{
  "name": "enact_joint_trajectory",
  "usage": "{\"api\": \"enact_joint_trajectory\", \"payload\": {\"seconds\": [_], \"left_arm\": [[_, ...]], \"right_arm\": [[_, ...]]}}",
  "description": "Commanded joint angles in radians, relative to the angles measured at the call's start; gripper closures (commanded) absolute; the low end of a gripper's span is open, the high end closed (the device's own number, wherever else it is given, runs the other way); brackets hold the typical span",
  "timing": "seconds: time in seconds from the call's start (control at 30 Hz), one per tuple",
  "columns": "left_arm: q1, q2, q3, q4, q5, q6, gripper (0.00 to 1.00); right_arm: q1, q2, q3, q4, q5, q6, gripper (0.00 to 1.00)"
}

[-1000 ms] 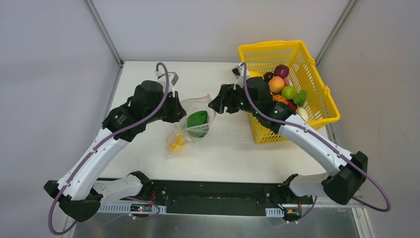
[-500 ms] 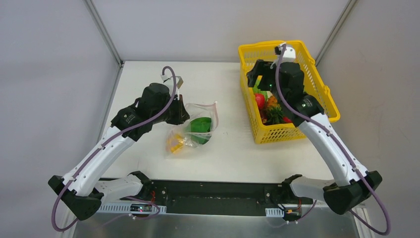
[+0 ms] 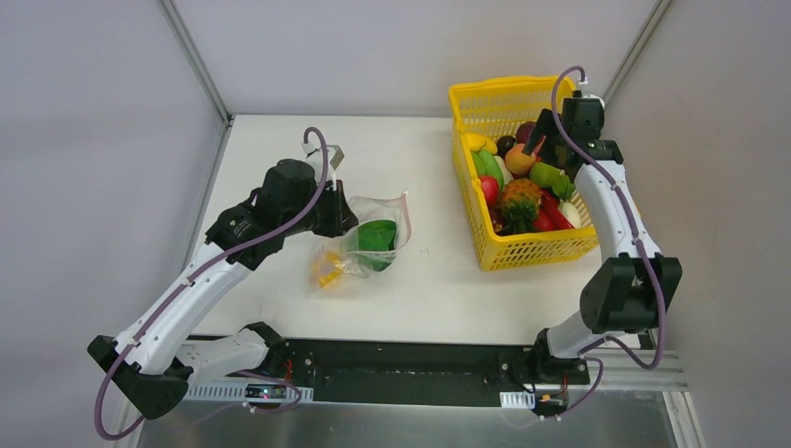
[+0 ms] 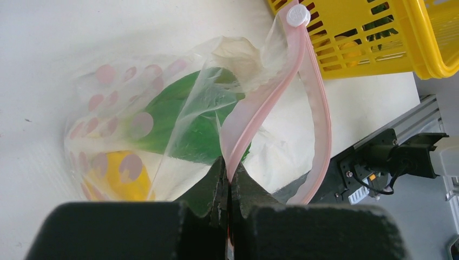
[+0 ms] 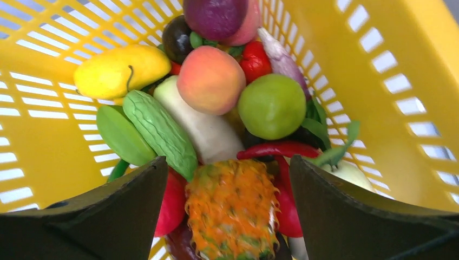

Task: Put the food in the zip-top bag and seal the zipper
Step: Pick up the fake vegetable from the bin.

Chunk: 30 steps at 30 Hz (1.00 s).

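The clear dotted zip-top bag (image 3: 366,238) lies mid-table, mouth open, with a green piece (image 4: 189,127) and a yellow piece (image 4: 116,173) inside. My left gripper (image 4: 229,181) is shut on its pink zipper strip (image 4: 270,89) and holds that edge up; it also shows in the top view (image 3: 338,215). My right gripper (image 5: 227,179) is open and empty, hanging over the yellow basket (image 3: 597,173), in the top view (image 3: 550,145). Below it lie several toy foods: an orange pineapple-like piece (image 5: 233,208), a peach (image 5: 210,80), a green apple (image 5: 271,105), a yellow mango (image 5: 119,69).
The basket's walls (image 5: 389,97) ring the right gripper. A white slider tab (image 4: 297,15) sits at the far end of the zipper strip. The table's near edge and the black rail (image 3: 401,359) lie below the bag.
My right arm swung from the bag's mouth back to the far right, over the basket, its gripper empty. The left gripper kept hold of the bag; the bag shifted slightly.
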<state>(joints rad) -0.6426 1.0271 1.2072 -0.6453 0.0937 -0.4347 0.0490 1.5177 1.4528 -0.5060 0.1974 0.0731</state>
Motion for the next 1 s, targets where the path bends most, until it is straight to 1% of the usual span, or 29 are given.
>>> {"api": "enact_joint_trajectory", "payload": {"seconds": [0.0,0.27,0.43,0.57,0.7,0.77,0.93,0.97], "left_arm": [[-0.010,-0.021,-0.008,0.055,0.025,-0.002,1.00],[-0.009,-0.048,-0.029,0.060,0.023,0.000,1.00],[-0.009,-0.043,-0.030,0.067,0.014,0.002,1.00],[-0.009,-0.029,-0.008,0.063,0.030,0.011,1.00],[-0.009,-0.032,-0.022,0.071,0.025,0.010,1.00],[-0.009,-0.029,-0.027,0.075,0.024,0.011,1.00],[-0.009,-0.016,-0.011,0.070,0.034,0.014,1.00],[-0.009,-0.017,-0.010,0.070,0.036,0.014,1.00]], "right_arm": [[-0.017,0.103,0.148,0.005,-0.107,0.015,0.15],[-0.031,0.389,0.382,0.081,-0.027,0.008,0.14],[-0.036,0.554,0.509,0.101,0.038,-0.038,0.14],[-0.041,0.617,0.510,0.186,0.057,-0.092,0.13],[-0.046,0.674,0.534,0.224,0.054,-0.114,0.13],[-0.046,0.687,0.526,0.252,0.034,-0.124,0.15],[-0.046,0.682,0.436,0.420,0.024,-0.136,0.19],[-0.046,0.680,0.426,0.448,0.031,-0.137,0.23]]}}
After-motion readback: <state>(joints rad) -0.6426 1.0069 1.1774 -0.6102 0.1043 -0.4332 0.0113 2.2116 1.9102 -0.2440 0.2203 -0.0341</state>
